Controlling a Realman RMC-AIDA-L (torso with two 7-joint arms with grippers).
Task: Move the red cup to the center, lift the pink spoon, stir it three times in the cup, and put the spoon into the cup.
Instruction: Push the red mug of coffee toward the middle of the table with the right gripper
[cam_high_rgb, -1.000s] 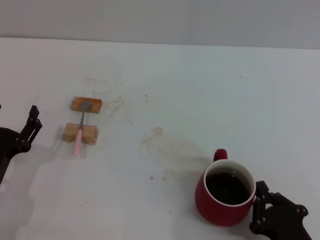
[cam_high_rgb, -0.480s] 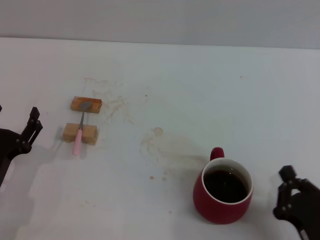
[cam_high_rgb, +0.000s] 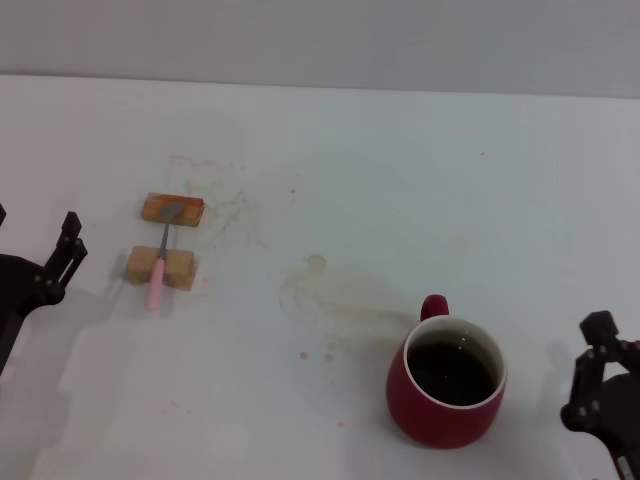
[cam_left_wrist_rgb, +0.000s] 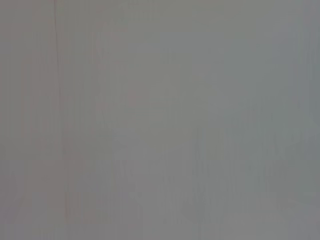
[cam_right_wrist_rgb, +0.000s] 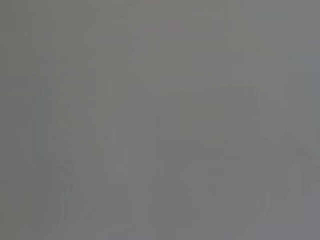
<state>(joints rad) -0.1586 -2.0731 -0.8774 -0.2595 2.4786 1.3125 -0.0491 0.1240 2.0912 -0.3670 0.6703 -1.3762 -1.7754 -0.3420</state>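
A: We note the glossy red cup (cam_high_rgb: 446, 382), round, holding dark liquid; right gripper (cam_high_rgb: 600, 385) apart beside it, claw state indeterminable.

B: Pink spoon (cam_high_rgb: 158, 266) bridges two wooden blocks (cam_high_rgb: 172, 209), well left of the cup; left gripper (cam_high_rgb: 62, 257) idle beyond, its spread wide.

Left gripper (cam_high_rgb: 62, 252): black, matt housing is being shown at the head view's left edge, with two slim prongs ending in small squared tips.
Right gripper (cam_high_rgb: 598, 385): black, blocky links are being shown at the lower right corner, with rounded knuckle-like joints.
Cables, markings: none are being made out, possibly because so little of either arm is being caught.
Wrist views: only flat grey is being shown.
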